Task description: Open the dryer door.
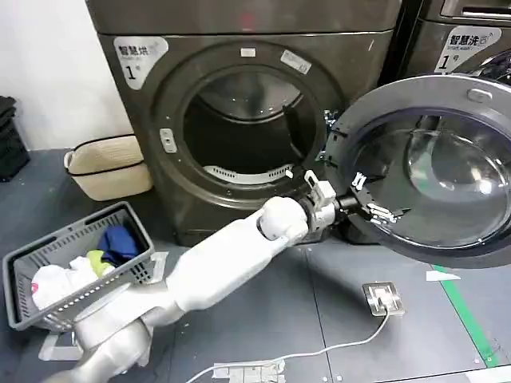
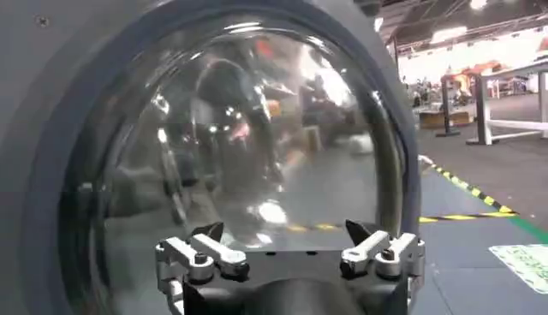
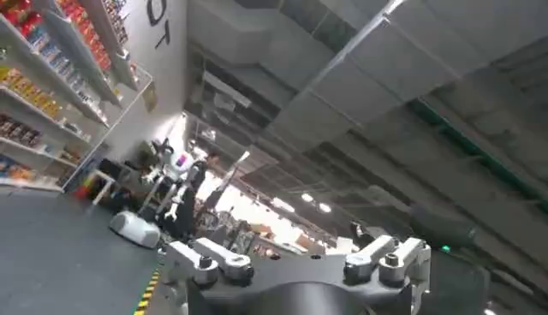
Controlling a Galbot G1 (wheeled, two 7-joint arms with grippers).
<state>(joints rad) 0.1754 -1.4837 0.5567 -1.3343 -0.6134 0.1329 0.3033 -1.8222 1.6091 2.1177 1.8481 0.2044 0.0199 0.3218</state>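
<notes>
The dryer [image 1: 239, 120] stands against the back wall, and its door [image 1: 435, 171] is swung wide open to the right, the glass bowl facing the room and the dark drum [image 1: 243, 132] open to view. The door hangs on its hinge at the right side of the round opening and reaches across the front of a second machine [image 1: 463, 36] next to the dryer.

The left arm [image 1: 215, 267] stretches from the lower left up to the door. The left claw [image 1: 369, 199] is at the door's inner rim, near the hinge side, low on the glass. In the left wrist view the left claw [image 2: 287, 248] has its fingers [image 2: 205, 252] spread apart with the glass bowl right in front of them; they grip nothing, and I cannot tell if the tips touch the door.

The right claw [image 3: 295, 261] points up toward a ceiling, fingers spread, holding nothing.

On the floor left of the dryer sits a cream basket [image 1: 108, 167]. Nearer the robot, a grey basket [image 1: 76, 267] holds clothes [image 1: 88, 259] in white, blue and yellow. A socket box [image 1: 383, 298] with a white cable [image 1: 319, 351] lies on the floor below the door, beside a green tape line [image 1: 467, 315].
</notes>
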